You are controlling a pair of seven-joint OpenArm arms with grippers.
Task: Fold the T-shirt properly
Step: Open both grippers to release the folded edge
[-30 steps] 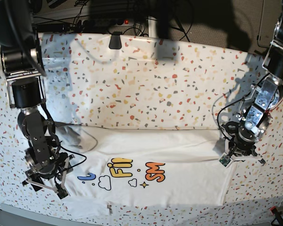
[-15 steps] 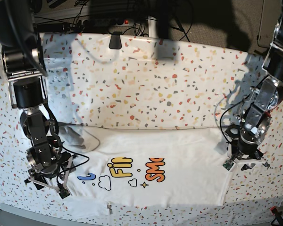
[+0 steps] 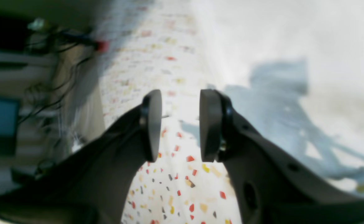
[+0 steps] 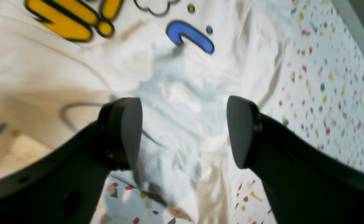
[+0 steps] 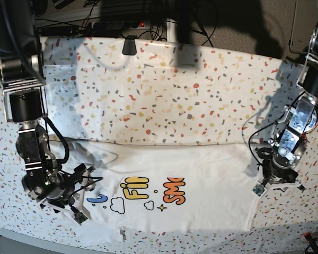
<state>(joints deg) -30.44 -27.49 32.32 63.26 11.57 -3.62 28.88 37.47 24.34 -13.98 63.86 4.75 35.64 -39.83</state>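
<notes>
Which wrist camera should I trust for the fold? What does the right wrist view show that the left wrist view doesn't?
Only the right wrist view shows the T-shirt's print, blue and yellow letters, with the open right gripper over rumpled cloth. Only the left wrist view shows cables beyond the table's edge, and the open left gripper over the speckled table cover. Both show white cloth beside speckled cover.

1. The left gripper (image 3: 180, 124) has its two round pads a little apart, with nothing between them.
2. Below it lies the speckled table cover (image 3: 175, 186).
3. The white T-shirt (image 3: 294, 46) fills the blurred right side.
</notes>
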